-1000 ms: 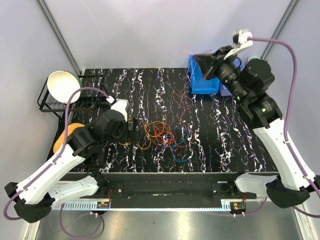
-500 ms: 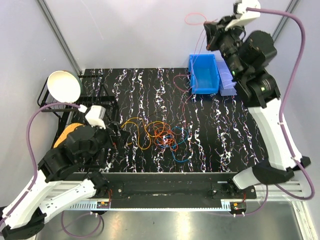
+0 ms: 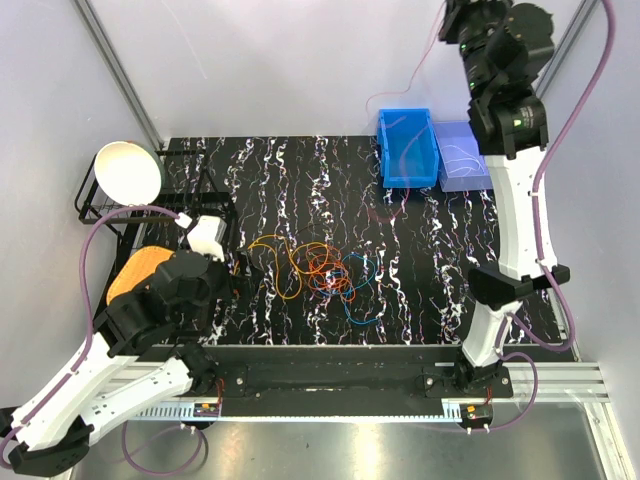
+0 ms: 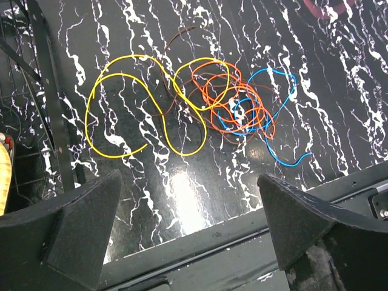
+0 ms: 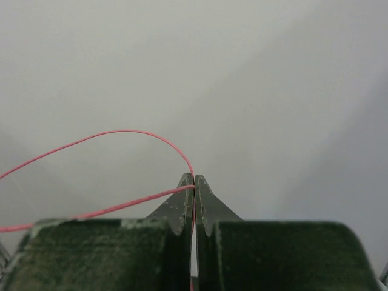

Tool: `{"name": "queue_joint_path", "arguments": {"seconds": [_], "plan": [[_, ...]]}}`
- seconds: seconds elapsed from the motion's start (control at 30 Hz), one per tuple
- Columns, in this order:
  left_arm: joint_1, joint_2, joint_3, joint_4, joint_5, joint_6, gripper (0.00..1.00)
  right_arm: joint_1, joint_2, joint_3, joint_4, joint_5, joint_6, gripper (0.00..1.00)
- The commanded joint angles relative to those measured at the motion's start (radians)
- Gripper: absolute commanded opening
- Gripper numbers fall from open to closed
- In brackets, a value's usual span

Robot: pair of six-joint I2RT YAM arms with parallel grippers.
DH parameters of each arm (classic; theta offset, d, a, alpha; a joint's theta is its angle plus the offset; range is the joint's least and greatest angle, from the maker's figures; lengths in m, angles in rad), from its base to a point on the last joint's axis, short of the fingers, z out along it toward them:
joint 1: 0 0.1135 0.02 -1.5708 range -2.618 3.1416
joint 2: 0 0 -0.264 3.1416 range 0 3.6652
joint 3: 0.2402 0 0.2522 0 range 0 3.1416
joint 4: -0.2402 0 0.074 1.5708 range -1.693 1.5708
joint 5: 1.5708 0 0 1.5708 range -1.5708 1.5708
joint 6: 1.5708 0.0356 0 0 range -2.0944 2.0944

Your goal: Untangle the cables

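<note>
Table: black, marble pattern. Right arm stretched up tall at the far right. Left arm low over the near-left edge. Blue bin at the far edge, right of centre. Cables: yellow, orange, blue and brown loops tangled mid-table, just ahead of the left gripper, fingers wide apart, holding nothing. One red cable is apart from the tangle: right gripper pinched tight on it up high, the cable trailing down over the bin to the table.

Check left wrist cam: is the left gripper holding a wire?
No, the left gripper stands wide open above the table, with the wires lying loose beyond it.
</note>
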Motion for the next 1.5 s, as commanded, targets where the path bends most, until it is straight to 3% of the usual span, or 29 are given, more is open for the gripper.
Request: {"name": "queue_joint_path", "arguments": {"seconds": [0.0, 0.4, 0.87, 1.33, 1.47], "plan": [[0.001, -0.03, -0.012, 0.061, -0.032, 0.016, 0.99, -0.045, 0.04, 0.156, 0.038, -0.078, 0.025, 0.0], [0.002, -0.032, -0.022, 0.067, -0.055, 0.015, 0.99, -0.122, 0.101, 0.107, 0.127, -0.123, 0.045, 0.0], [0.002, -0.007, -0.022, 0.061, -0.058, 0.013, 0.99, -0.129, 0.135, 0.08, 0.181, -0.147, 0.001, 0.0], [0.002, 0.001, -0.022, 0.062, -0.063, 0.016, 0.99, -0.154, 0.25, 0.129, 0.393, -0.189, -0.034, 0.0], [0.002, 0.004, -0.02, 0.062, -0.071, 0.013, 0.99, -0.182, 0.311, 0.141, 0.536, -0.196, 0.014, 0.0]]}}
